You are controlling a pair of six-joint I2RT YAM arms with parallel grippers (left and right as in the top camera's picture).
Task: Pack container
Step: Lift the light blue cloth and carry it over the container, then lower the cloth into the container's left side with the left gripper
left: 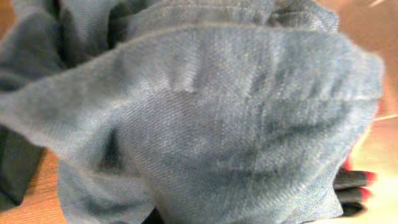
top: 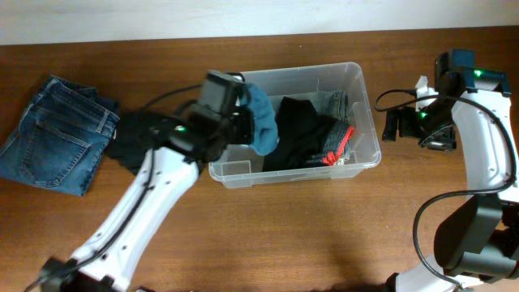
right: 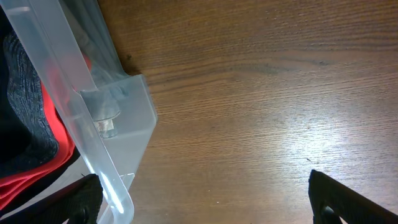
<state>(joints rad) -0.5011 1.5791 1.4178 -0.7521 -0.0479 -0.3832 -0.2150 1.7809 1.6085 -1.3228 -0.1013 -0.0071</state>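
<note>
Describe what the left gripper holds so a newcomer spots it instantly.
Find the clear container at centre. Over its left end, the left gripper is shut on a teal-blue cloth. It alone hangs in the air; the black garment lies inside, the folded jeans far left.

Robot lab bench, dressed with laundry.
Cabled left arm (top: 138, 211) and right arm (top: 486, 154) set at a brown wooden table (top: 308, 235) before a plain pale wall (top: 243, 16); folded jeans (top: 57, 134) near the left edge, clear bin (top: 243, 172) of clothes mid-table.
</note>
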